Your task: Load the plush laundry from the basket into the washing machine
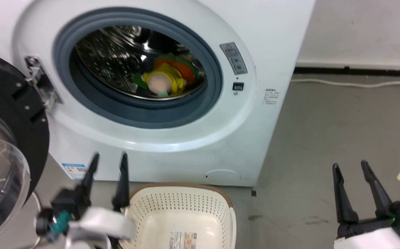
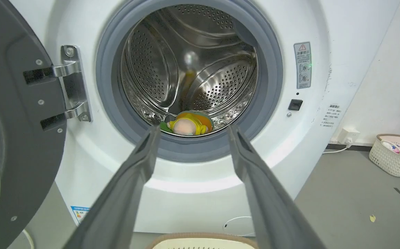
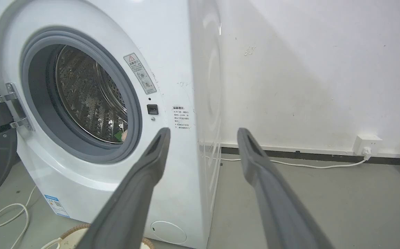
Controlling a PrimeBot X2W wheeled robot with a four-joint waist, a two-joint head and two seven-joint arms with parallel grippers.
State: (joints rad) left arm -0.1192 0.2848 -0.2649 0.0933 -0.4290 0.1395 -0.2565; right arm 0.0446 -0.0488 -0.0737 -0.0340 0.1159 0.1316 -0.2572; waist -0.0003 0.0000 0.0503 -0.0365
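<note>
Item: 2 plush laundry (image 1: 165, 77) pieces, low in drum (image 1: 117, 55) of washing machine (image 1: 272, 52). Visible part of basket (image 1: 182, 207): bare. Status, left gripper (image 1: 110, 156) and right gripper (image 1: 349, 165): wide, holding nothing. You should check the whole basket before finishing.

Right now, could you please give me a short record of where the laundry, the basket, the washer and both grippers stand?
washing machine: door swung open on the left
yellow plush: in the drum, near its front lip
orange burger plush: in the drum, right behind the yellow one
basket: on the floor before the washer, no plush in the part in view
left gripper: open, holding nothing, by the basket's left side
right gripper: open, holding nothing, over the floor
</note>
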